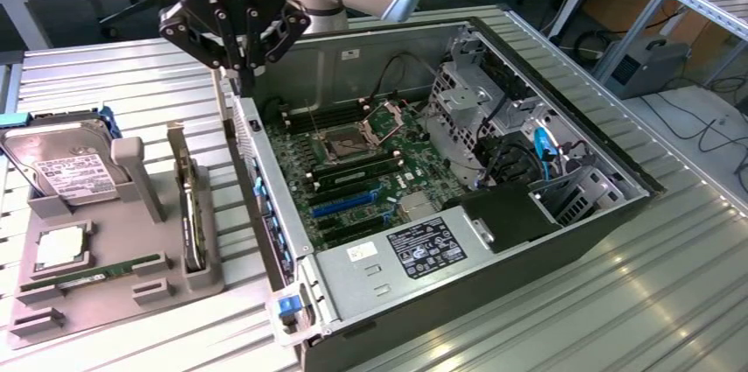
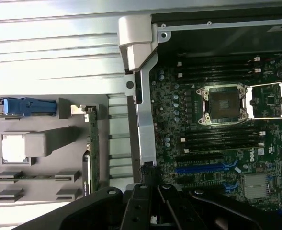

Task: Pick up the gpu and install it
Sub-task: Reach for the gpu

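End effector (image 1: 238,66) closed, empty, above PC case (image 1: 350,52) edge. We judge zero progress: gpu (image 1: 189,219) sits upright in grey holder (image 1: 100,311); pick & install both undone.

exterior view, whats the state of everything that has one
gripper, shut, above the case edge
gpu, on edge in the grey holder, not gripped
computer case, on its side, panel off
cpu socket, cover flipped open
hard drive, leaning in the holder
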Tool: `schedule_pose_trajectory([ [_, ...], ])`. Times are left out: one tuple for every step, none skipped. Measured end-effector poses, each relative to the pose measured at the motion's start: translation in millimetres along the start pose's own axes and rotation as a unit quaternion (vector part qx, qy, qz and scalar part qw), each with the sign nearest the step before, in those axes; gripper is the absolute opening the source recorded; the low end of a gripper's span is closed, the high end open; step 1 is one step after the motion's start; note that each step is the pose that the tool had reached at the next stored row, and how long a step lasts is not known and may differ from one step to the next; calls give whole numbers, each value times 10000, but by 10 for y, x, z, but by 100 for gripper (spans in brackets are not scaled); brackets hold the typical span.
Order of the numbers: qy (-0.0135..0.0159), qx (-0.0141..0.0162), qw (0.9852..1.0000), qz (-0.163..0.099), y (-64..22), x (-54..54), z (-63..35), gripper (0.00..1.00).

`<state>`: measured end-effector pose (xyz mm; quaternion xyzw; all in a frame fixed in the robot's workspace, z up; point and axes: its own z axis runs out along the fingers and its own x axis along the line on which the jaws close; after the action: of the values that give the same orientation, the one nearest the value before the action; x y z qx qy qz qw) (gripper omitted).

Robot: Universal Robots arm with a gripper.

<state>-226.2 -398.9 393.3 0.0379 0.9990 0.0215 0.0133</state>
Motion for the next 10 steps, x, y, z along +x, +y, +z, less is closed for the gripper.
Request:
schedule_pose_trajectory([
  [0, 0, 10000, 0, 0, 6, 0, 11],
  [0, 0, 10000, 0, -1, 12, 0, 11],
  [0, 0, 10000, 0, -2, 31, -1, 11],
  [0, 0, 10000, 0, -4, 54, -2, 11],
  [0, 0, 10000, 0, -5, 68, -2, 11],
  [0, 0, 10000, 0, -6, 75, -2, 11],
  [0, 0, 10000, 0, -6, 78, -2, 11],
  [0, 0, 10000, 0, -6, 82, -2, 11],
  [0, 0, 10000, 0, -6, 86, -2, 11],
  [0, 0, 10000, 0, -7, 92, -3, 11],
])
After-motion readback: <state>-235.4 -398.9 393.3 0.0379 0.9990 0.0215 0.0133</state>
